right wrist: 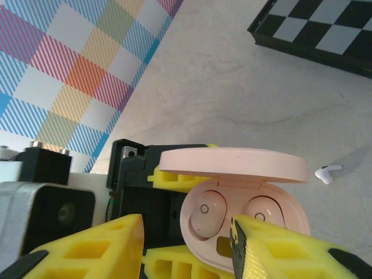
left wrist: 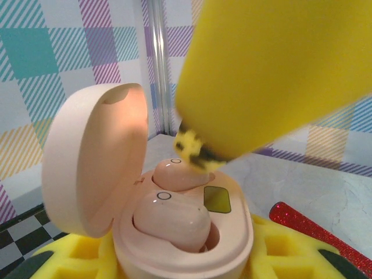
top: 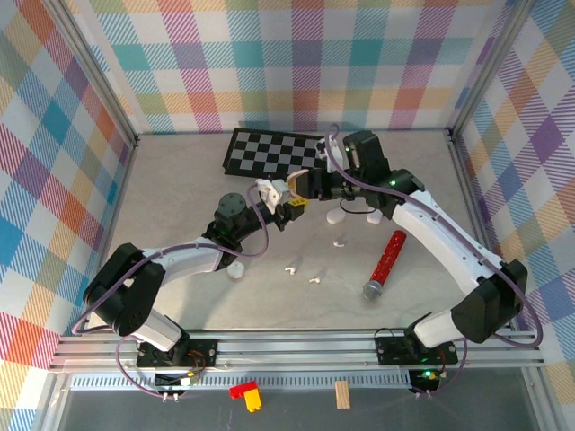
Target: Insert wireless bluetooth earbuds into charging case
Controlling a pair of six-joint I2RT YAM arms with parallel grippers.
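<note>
No readable text, labels or signs

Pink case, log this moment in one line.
pink case: lid open, held by left gripper | pink earbuds: both seated | right gripper: open, at case

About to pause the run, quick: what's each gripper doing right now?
Left gripper: closed on the open pink charging case.
Right gripper: open, holding nothing, fingers just above the case.

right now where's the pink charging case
The pink charging case is mid-table in the top view, held lid-open in the left gripper just in front of the checkerboard, with the right gripper beside it.
</note>
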